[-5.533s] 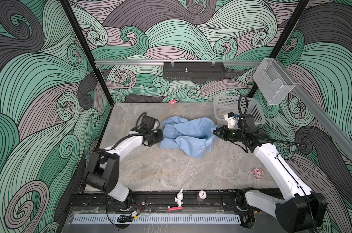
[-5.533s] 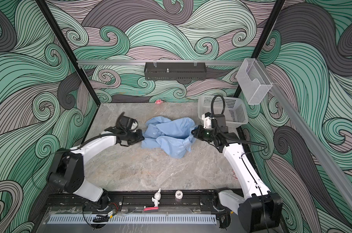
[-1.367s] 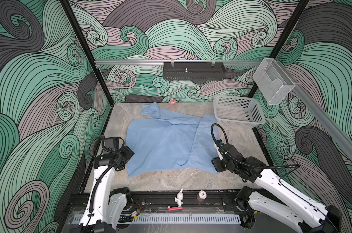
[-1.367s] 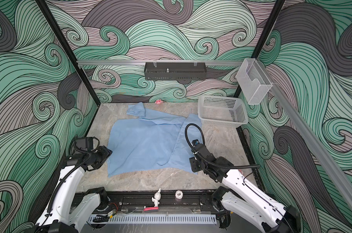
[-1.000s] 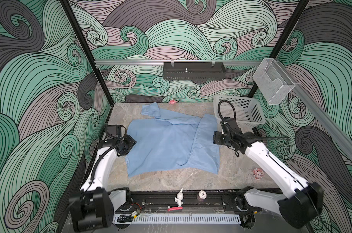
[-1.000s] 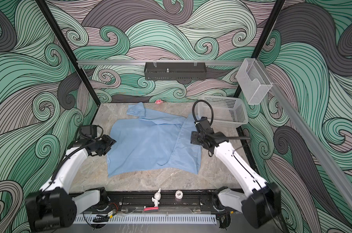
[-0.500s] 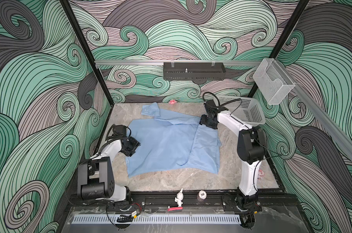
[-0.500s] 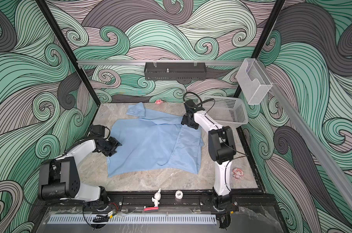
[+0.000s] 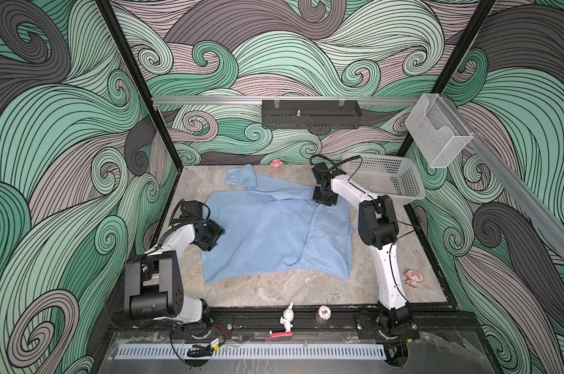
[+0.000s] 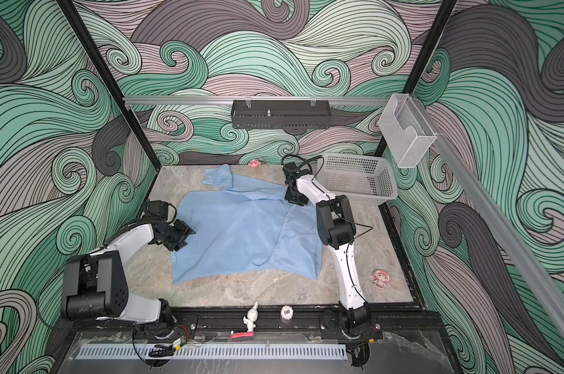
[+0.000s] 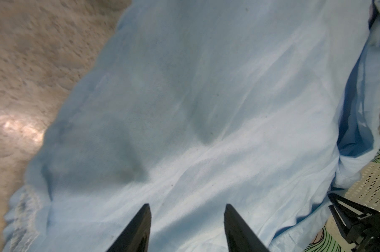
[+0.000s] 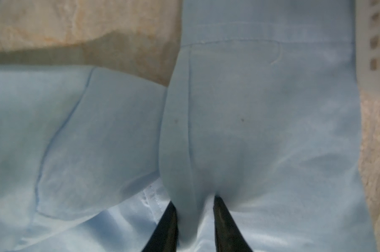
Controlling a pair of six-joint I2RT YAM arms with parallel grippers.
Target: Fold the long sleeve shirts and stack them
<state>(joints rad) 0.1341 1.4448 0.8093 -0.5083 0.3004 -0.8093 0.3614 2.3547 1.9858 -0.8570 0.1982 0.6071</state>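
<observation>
Now that the shirt (image 9: 267, 233) lies spread flat on the table (image 9: 274, 293), right gripper (image 12: 193, 199) has swung to its far edge and is closing on a fold; left gripper (image 11: 187, 209) hangs half-open, empty, over the left edge. First fold likely starting.

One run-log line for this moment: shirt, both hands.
shirt: spread out, not yet folded | left hand: open, over its left edge | right hand: closing on fabric fold near basket
</observation>
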